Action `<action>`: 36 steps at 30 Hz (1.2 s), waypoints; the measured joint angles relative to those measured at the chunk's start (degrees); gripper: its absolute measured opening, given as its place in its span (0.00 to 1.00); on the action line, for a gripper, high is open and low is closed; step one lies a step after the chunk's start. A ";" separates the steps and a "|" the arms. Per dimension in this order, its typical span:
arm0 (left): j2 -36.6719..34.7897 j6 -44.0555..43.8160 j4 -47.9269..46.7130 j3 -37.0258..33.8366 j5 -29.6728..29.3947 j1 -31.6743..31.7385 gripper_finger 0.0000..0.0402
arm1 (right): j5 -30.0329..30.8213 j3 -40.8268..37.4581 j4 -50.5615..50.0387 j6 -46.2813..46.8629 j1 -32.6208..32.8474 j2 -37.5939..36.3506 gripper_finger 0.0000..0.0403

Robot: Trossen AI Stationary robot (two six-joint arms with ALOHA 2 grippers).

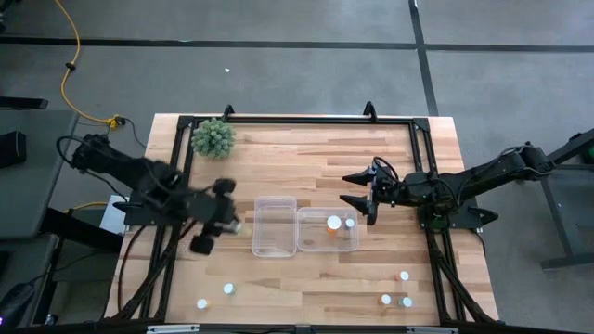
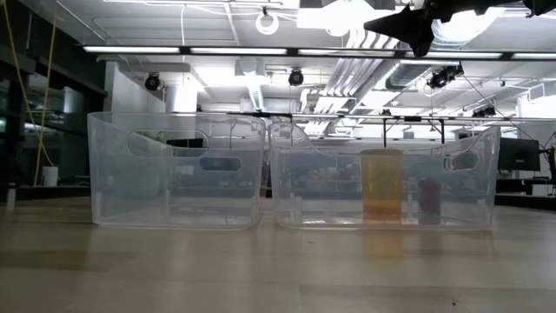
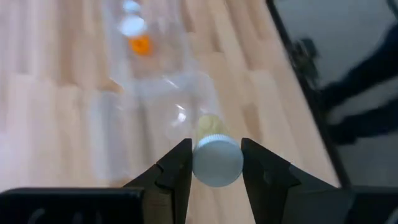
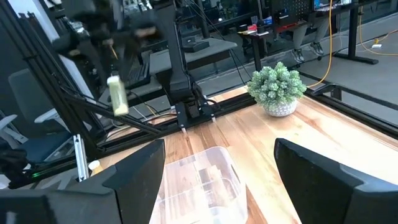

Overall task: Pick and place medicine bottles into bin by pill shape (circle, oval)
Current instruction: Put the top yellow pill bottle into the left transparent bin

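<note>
Bottle [image 3: 216, 157] with a white cap is clamped in the left hand [image 1: 225, 223], held up above the worktop [image 1: 316, 278] just left of the empty clear bin [image 1: 275, 225]. Right hand [image 1: 364, 190] hangs wide open and empty above the far edge of the second bin [image 1: 327, 230], which holds two bottles [image 1: 334, 223]. Five more sit loose on the near worktop: two at left [image 1: 228, 289], three at right [image 1: 385, 300].

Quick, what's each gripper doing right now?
Left gripper: closed on a small white-capped yellowish medicine bottle.
Right gripper: open, empty.
</note>
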 joint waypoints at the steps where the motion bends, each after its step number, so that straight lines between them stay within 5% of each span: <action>1: 1.37 2.05 -0.49 1.94 0.03 1.83 0.28 | -0.01 0.00 0.00 0.00 -0.02 0.00 0.73; 10: 20.39 14.69 -11.44 16.60 0.86 15.26 0.28 | -0.01 0.00 -0.41 -0.03 -0.02 0.00 0.73; 24: 41.76 16.87 -15.24 17.11 8.94 22.08 0.28 | -0.01 0.00 -0.58 0.22 -0.02 0.00 0.73; 30: 42.60 13.00 -9.59 15.93 10.13 22.72 0.28 | -0.01 0.00 -1.38 0.22 0.00 0.00 0.73; 36: 35.29 9.86 -3.24 5.38 10.70 22.47 0.28 | -0.01 0.00 -1.78 0.22 -0.01 0.00 0.73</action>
